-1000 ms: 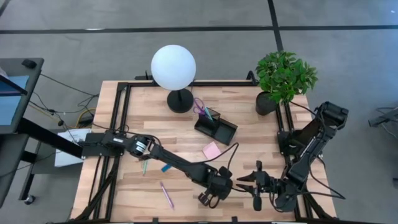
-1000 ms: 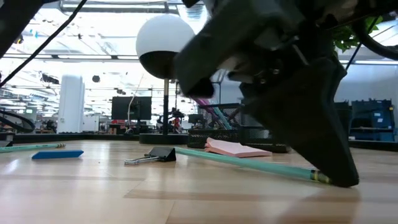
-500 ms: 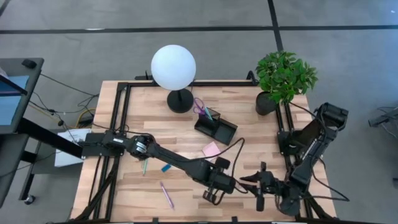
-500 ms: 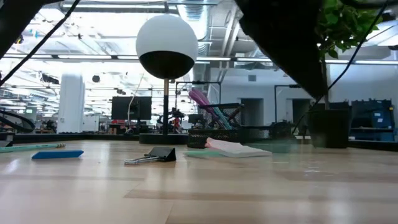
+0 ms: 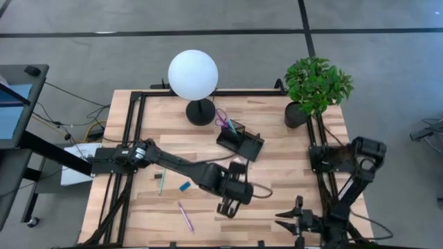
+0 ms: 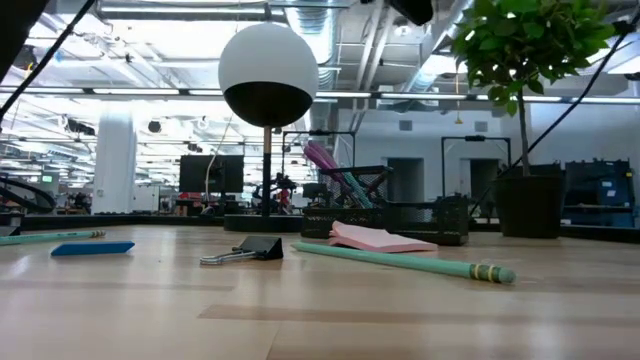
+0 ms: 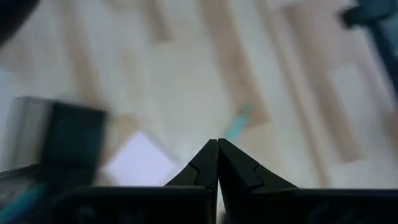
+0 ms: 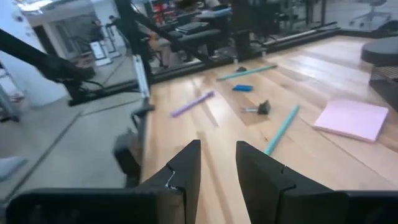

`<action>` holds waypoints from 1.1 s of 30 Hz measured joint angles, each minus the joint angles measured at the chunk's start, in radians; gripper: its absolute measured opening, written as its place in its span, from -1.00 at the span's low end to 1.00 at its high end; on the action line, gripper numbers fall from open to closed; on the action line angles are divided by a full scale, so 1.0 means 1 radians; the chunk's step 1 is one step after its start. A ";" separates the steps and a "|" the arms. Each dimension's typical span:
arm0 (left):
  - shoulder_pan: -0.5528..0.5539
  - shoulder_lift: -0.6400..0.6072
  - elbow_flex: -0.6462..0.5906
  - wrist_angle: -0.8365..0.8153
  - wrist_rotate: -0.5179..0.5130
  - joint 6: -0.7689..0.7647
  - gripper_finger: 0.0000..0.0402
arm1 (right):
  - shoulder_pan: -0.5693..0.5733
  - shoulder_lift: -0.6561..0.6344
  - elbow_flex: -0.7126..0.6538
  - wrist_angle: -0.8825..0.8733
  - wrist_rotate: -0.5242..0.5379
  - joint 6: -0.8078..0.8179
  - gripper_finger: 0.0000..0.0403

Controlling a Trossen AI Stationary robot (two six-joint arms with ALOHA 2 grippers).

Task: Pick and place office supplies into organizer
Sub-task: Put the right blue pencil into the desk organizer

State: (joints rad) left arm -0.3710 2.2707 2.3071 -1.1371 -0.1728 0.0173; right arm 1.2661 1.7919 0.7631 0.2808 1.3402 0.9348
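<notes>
The black organizer (image 5: 240, 142) stands at mid-table with purple-handled scissors (image 5: 222, 118) upright in its cup section. On the table lie a pink sticky-note pad (image 6: 382, 238), a teal pencil (image 6: 402, 262), a black clip (image 6: 246, 249), a blue block (image 5: 185, 186), a teal pen (image 5: 160, 182) and a purple pen (image 5: 185, 216). My left gripper (image 5: 226, 206) hangs shut above the table, just near of the organizer, over the pad (image 7: 140, 163) and the pencil (image 7: 236, 128). My right gripper (image 5: 282, 220) is open at the table's near edge, pointing toward the left.
A lamp with a white globe (image 5: 193, 74) and a round black base (image 5: 200, 113) stands left of the organizer. A potted plant (image 5: 315, 86) occupies the far right corner. Black frame rails (image 5: 136, 138) run along the table's sides. A cable (image 5: 259, 194) trails from my left arm.
My left gripper has risen out of the low view and moved away from the right gripper, toward the organizer. My right gripper has drawn back toward the table's near edge.
</notes>
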 joint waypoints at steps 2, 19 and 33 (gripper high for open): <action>-0.017 0.005 -0.070 0.089 0.026 0.036 -1.00 | -0.023 0.040 0.000 0.027 -0.003 0.000 -0.53; -0.043 -0.101 -0.408 0.154 -0.351 -0.153 -0.95 | -0.399 0.180 0.095 0.199 -0.274 -0.101 -0.53; -0.082 -0.725 -0.573 -0.109 -0.564 -0.459 -0.98 | -0.475 0.173 0.326 -0.268 -0.414 -0.078 -0.55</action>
State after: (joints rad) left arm -0.4529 1.5457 1.7345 -1.2456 -0.7366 -0.4413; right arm 0.7913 1.9652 1.0894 0.0131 0.9265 0.8573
